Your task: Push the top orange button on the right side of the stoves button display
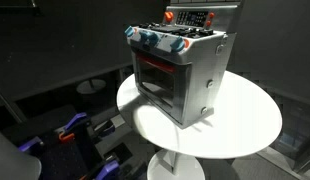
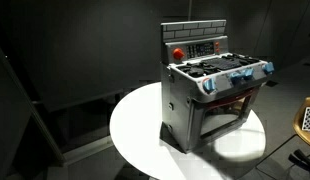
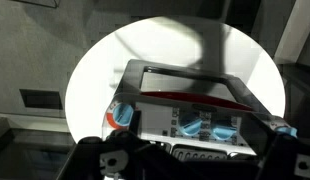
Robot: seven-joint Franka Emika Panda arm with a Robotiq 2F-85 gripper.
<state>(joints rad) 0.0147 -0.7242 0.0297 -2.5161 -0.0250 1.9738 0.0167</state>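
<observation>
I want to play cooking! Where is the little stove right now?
In both exterior views the stove stands on the round white table, off-centre near one edge; the wrist view looks down on it.

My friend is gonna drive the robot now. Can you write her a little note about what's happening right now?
End effector: open, holding nothing, above the stove; seen only in wrist view.
Stove: upright on the round white table, button display on its raised back panel.
Done: nothing pressed yet.
Left: lower to the display's right side and push the top orange button.
</observation>
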